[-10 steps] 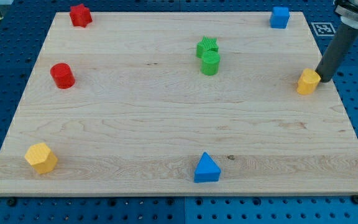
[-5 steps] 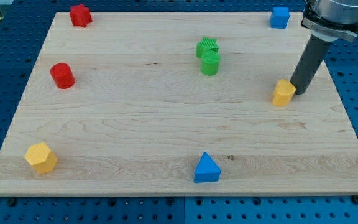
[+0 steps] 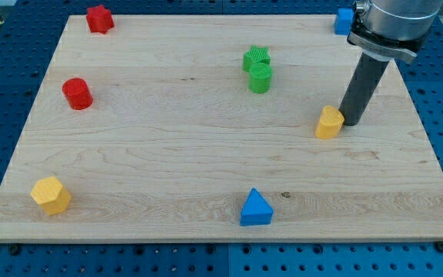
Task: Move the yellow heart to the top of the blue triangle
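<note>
The yellow heart (image 3: 329, 123) lies on the wooden board (image 3: 168, 154) at the view's right of centre. My tip (image 3: 351, 121) touches its right side; the dark rod rises up and to the right from there. The blue triangle (image 3: 256, 208) sits near the board's bottom edge, below and to the left of the heart, well apart from it.
Two green blocks (image 3: 258, 69) stand together above centre. A red cylinder (image 3: 77, 93) is at the left and a red star-like block (image 3: 99, 18) at the top left. A blue cube (image 3: 344, 20) is at the top right, partly behind the arm. A yellow hexagon (image 3: 51, 195) sits bottom left.
My tip has slid to the left and slightly down, pushing the yellow heart from near the board's right edge towards the centre. The other blocks have not moved.
</note>
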